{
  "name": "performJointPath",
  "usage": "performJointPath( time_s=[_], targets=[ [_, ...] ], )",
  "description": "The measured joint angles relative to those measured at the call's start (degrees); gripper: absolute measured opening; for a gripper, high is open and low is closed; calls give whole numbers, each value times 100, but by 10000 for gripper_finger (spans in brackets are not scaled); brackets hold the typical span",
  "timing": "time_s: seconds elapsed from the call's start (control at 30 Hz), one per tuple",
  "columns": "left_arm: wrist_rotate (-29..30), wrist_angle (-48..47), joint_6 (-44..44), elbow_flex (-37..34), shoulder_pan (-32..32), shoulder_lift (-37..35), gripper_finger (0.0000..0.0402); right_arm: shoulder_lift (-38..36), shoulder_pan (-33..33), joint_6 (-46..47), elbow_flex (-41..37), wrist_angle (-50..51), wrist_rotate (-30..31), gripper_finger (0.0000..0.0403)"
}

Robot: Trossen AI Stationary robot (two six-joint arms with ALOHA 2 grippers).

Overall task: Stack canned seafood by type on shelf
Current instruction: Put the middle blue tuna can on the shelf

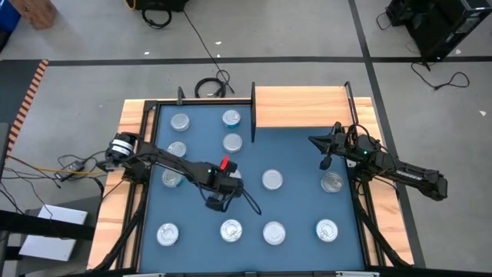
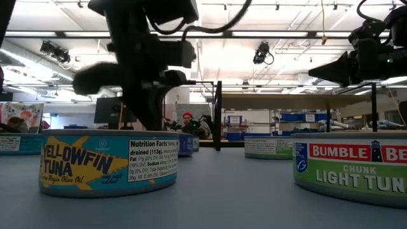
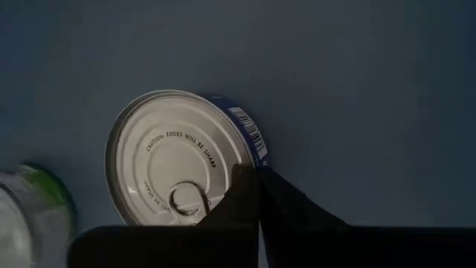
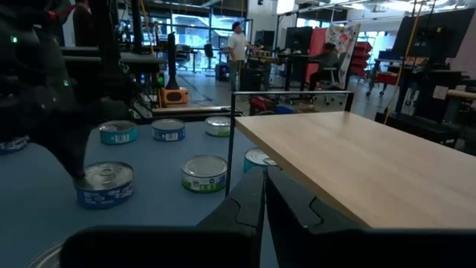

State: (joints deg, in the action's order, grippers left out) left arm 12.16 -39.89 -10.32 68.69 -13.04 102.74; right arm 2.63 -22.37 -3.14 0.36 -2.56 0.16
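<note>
A tin [image 3: 175,160] with a silver top and a blue, barcoded side stands on the blue mat [image 1: 296,161]. In the high view my left arm hides it. My left gripper [image 3: 259,175] [image 1: 221,194] points steeply down with its fingers shut, their tips over the tin's rim. The right wrist view shows the same tin [image 4: 104,184] under that gripper. Several more tins stand upright on the mat, among them a Yellowfin one [image 2: 108,162] and a Bumble Bee one [image 2: 356,168]. The shelf [image 1: 307,108] lies at the far edge. My right gripper [image 1: 314,140] [image 4: 262,195] hangs shut and level beside it. My left gripper's shut fingertips [image 3: 249,182] come from above, slanting, at the tin's top rim on its barcode side [image 3: 251,141]. Nothing lies between the fingers. Whether the tips rest on the rim or hover just above it, I cannot tell. The tin stands flat on the mat.
Black posts [image 1: 253,111] rise at the shelf's edges, one between the shelf and the far tins [image 1: 231,118]. Wooden strips [image 1: 134,131] frame the mat. Tins line the near row [image 1: 274,231] and the left side [image 1: 171,177]. People show in the room behind.
</note>
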Motion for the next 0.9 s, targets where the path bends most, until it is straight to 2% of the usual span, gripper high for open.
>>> performJointPath(
  time_s=[0.2,0.4,0.7,0.77,0.9],
  targets=[
    [-188,43,160,4,27,-387,1,0,1,1,0,-50,4,28],
    [-636,76,353,7,203,-739,0,0,0,0,0,-44,20,28],
    [-1822,267,1030,9,485,-831,0,0,2,2,0,-42,20,28],
    [-1860,298,1037,9,520,-831,0,0,2,0,0,-47,20,28],
    [-1527,292,936,9,559,-852,0,-1,1,1,0,-42,20,28]
  ],
)
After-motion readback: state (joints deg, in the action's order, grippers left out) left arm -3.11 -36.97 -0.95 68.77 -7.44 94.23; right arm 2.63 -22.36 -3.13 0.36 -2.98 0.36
